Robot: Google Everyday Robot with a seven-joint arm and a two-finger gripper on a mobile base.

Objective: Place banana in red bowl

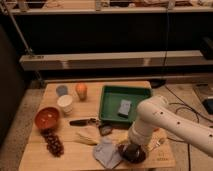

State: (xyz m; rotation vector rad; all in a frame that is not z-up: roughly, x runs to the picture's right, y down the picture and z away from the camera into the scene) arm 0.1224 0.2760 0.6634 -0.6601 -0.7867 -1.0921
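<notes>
The banana (87, 136), small and pale yellow, lies on the wooden table (70, 160) near the middle front. The red bowl (47, 118) stands at the left side, apart from the banana. My white arm (160, 122) reaches in from the right and bends down. The gripper (130, 148) sits low over the dark brown bowl (134, 155) at the front, to the right of the banana and not touching it.
A white cup (65, 103), a grey-blue cup (62, 90) and an orange (81, 90) stand at the back left. A green tray (112, 95) holds a grey sponge (124, 107). Dark grapes (53, 143), a dark utensil (82, 121) and a grey cloth (106, 153) lie near the front.
</notes>
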